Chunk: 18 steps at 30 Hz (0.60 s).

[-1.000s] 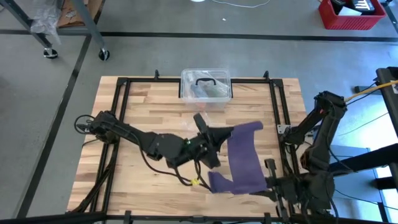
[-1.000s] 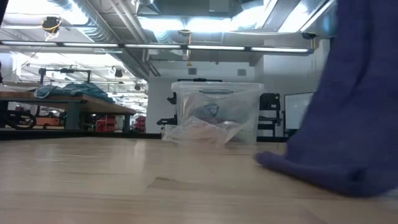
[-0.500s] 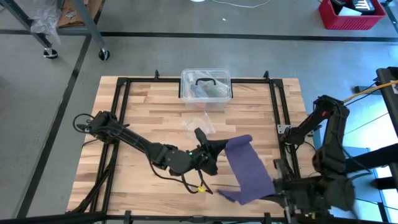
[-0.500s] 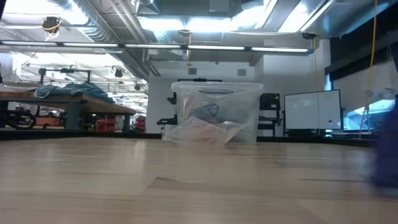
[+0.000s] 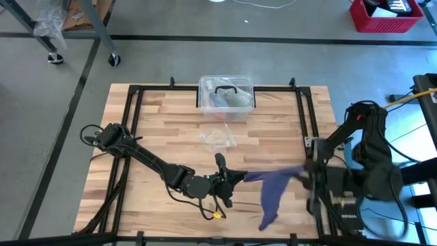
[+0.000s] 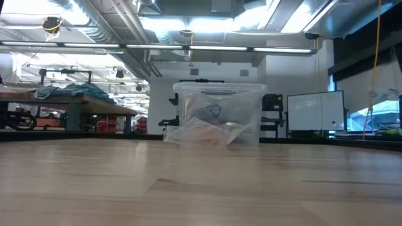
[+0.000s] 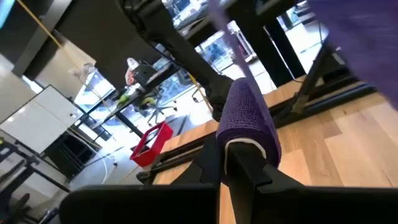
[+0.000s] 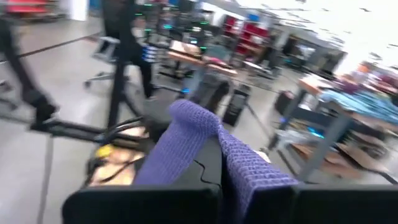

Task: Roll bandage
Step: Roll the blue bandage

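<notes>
Left claw (image 5: 237, 178) is pinching one end of the bandage (image 5: 273, 190), high over the near-middle of the bench (image 5: 164, 130); left wrist view shows fabric folded over a fingertip (image 7: 245, 149). Right claw (image 5: 305, 171) is clamped on the opposite end at the bench's right rail, cloth draped across its fingers in its wrist view. Strip hangs between them, slack middle sagging toward the near edge. Looks like a stretch-out hold so rolling can start from one end. Clear box (image 5: 226, 96) and wrapper (image 5: 216, 138) sit close together.

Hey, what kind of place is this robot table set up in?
Probably a workshop or lab: bare ceiling ducts, a workbench behind the wooden table, and a red crate on concrete floor.
</notes>
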### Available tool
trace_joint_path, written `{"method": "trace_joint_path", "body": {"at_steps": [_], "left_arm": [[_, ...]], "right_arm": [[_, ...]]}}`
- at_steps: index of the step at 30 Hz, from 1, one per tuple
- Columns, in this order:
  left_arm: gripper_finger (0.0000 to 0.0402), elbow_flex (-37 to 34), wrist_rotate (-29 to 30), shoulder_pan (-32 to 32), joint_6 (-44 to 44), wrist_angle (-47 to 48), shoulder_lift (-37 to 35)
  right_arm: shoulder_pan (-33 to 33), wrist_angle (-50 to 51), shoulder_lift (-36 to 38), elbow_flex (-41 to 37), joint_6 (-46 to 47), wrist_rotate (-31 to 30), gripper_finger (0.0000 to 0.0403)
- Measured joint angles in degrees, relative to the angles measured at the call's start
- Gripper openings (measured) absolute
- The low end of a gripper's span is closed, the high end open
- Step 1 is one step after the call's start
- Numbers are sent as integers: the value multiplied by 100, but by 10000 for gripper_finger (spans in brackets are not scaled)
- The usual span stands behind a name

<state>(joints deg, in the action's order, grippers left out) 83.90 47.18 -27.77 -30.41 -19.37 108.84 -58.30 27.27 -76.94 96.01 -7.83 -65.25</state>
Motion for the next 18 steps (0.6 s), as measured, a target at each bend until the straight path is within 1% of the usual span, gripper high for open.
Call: {"method": "trace_joint_path", "body": {"at_steps": [2, 4, 10, 16, 18], "left_arm": [[0, -4, -2, -36, 0, -34, 31], [0, -2, 3, -67, -52, -149, 52], [0, -2, 9, -58, -125, -184, 65], [0, -2, 7, 31, -309, -398, 98], [0, -2, -11, 87, -323, -389, 98]], "right_arm": [[262, 0, 98, 0, 62, -235, 5], [482, 1, 200, -2, 213, -293, 5], [1253, -3, 371, -2, 754, -117, 5], [2012, 37, 393, -7, 810, -107, 5], [2280, 231, 393, -7, 819, -18, 5]]}}
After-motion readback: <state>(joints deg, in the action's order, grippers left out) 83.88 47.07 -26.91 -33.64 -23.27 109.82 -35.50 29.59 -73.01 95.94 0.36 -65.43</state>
